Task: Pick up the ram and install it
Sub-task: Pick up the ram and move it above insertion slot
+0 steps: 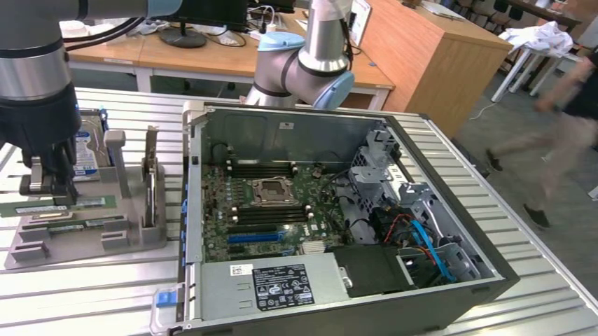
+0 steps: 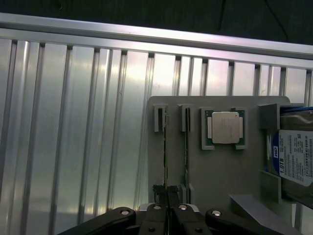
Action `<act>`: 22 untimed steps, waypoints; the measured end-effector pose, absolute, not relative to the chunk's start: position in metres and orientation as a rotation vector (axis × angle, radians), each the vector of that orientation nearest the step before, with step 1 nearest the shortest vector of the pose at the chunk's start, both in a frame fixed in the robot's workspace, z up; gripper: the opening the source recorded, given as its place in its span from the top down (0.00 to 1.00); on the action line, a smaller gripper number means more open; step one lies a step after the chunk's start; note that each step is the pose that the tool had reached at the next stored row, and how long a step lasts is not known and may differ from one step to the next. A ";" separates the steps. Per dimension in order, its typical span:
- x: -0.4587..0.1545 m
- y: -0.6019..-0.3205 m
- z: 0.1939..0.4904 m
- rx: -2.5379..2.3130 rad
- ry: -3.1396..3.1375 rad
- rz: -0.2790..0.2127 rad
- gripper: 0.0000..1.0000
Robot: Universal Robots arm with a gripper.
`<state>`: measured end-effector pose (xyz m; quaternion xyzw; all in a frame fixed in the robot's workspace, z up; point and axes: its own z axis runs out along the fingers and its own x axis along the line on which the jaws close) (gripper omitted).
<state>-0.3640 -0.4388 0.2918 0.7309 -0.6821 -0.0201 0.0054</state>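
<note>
The ram [image 2: 165,147] is a thin green stick seen edge-on, held above the grey holder [image 2: 215,171]. My gripper [image 2: 165,192] is shut on its near end, with a black fingertip on each side of the board. In the exterior view my gripper [image 1: 49,194] reaches down over the holder [image 1: 140,238] at the exterior view's left, onto the ram [image 1: 73,207] with its white label. A second green stick [image 2: 186,147] stands in a slot of the holder.
The holder also carries a silver CPU chip [image 2: 225,127] and a blue-labelled hard drive [image 2: 296,156]. An open computer case [image 1: 449,280] with its motherboard [image 1: 271,203] lies to the exterior view's right. A second arm [image 1: 309,63] stands behind the case. A person [image 1: 561,126] walks at the far right.
</note>
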 end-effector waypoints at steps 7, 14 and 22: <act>-0.364 -0.439 0.295 2.289 -2.136 -0.063 0.88; -0.364 -0.439 0.298 2.288 -2.136 -0.063 0.88; -0.364 -0.439 0.303 2.289 -2.136 -0.063 0.88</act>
